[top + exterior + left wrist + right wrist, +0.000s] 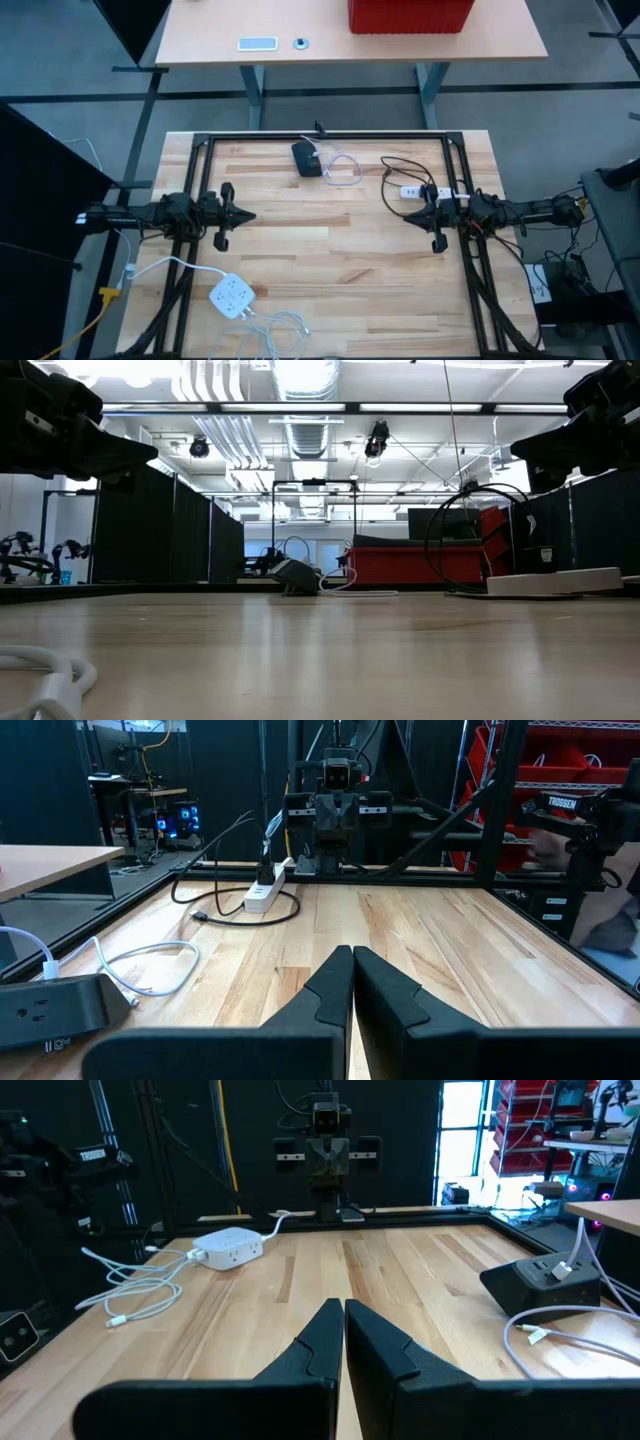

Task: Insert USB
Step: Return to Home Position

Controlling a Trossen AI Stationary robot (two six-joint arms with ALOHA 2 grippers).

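A black charging hub (307,158) lies on the wooden table near the middle of its far edge, also seen as the hub (545,1285) in the right wrist view. A white USB cable (342,170) loops beside it; one white plug (566,1268) sticks into the hub's top, and a loose end (535,1336) lies on the table. My left gripper (250,214) hovers shut at mid-left, shown as (352,956) in its own view. My right gripper (407,212) hovers shut at mid-right, shown as (343,1308). Both point at each other, with nothing between their fingers.
A white power strip (416,190) with a coiled black cord (398,168) lies just beyond my right gripper. A white multi-socket adapter (232,296) with white cables (275,330) sits near the front left. A black frame (320,136) rims the table.
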